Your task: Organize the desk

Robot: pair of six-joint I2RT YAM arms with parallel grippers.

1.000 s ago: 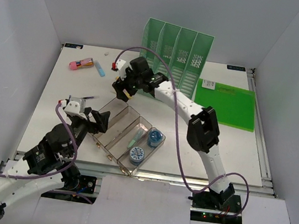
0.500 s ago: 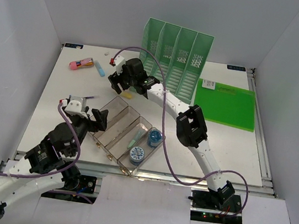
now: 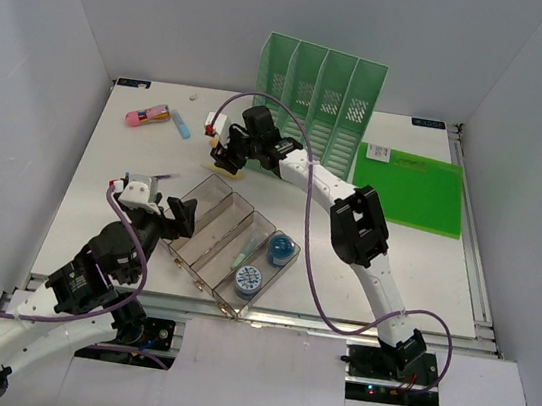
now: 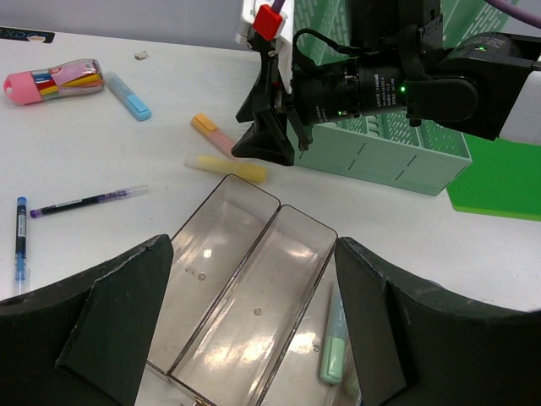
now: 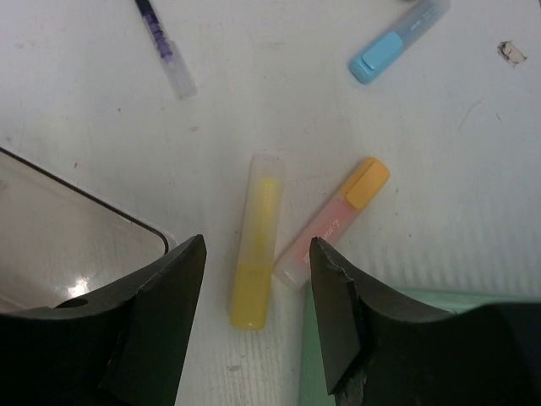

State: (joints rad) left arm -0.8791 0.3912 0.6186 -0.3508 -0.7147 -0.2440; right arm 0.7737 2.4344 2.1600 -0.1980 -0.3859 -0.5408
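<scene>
The white desk (image 3: pixel 134 174) holds loose pens and highlighters. My right gripper (image 3: pixel 227 159) is open and empty, hanging low over a yellow highlighter (image 5: pixel 256 254) that lies between its fingers, with an orange-capped pink highlighter (image 5: pixel 334 222) just beside it. Both also show in the left wrist view, the yellow one (image 4: pixel 226 168) and the pink one (image 4: pixel 211 131). My left gripper (image 4: pixel 254 321) is open and empty above the clear compartmented tray (image 3: pixel 210 217), which holds a green highlighter (image 4: pixel 332 359).
A green file rack (image 3: pixel 322 94) stands right behind the right gripper, with a green folder (image 3: pixel 409 190) to its right. A pink pencil case (image 3: pixel 146 117) and a blue highlighter (image 3: pixel 181 127) lie back left. A purple pen (image 4: pixel 84 201) and a blue pen (image 4: pixel 19 237) lie left of the tray. Two blue round items (image 3: pixel 281 251) sit in the tray.
</scene>
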